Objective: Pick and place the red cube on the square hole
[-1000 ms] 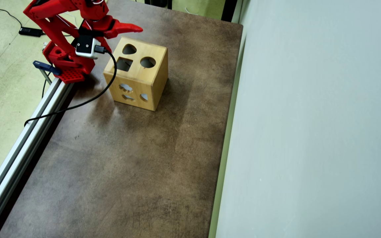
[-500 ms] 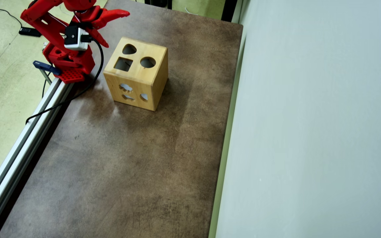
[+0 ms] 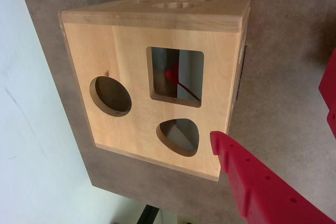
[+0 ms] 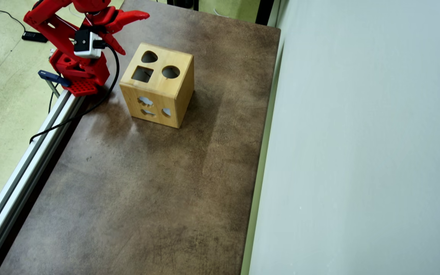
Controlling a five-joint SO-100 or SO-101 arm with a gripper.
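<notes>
**With the cube down the hole, the red gripper hangs spread beside the box**

While the wrist view looks straight onto the top face of the light wooden box (image 3: pixel 131 51), the dark square hole (image 3: pixel 175 76) sits at centre, and through it shows a sliver of the small bright-red cube (image 3: pixel 171 73), lying inside the box. A round cutout (image 3: pixel 110 95) is at nine o'clock from the square, a rounded teardrop-shaped cutout (image 3: pixel 178 137) at six o'clock. One red plastic finger (image 3: pixel 257 182) comes in from five o'clock, clear of the box; a second red edge shows at three o'clock, with open tabletop between them.

Over to the overhead view: the box (image 4: pixel 158 86) stands on the brown mottled table (image 4: pixel 147 191), towards eleven o'clock. The square hole (image 4: pixel 142 74) faces up; no cube can be made out from here. The red arm's gripper (image 4: pixel 132 32) hovers at ten o'clock from the box, its fingers spread wide, pinching nothing, not touching the wood. A black cable (image 4: pixel 90 109) trails from the wrist camera (image 4: pixel 83 44) across the aluminium rail (image 4: pixel 25 164).
</notes>
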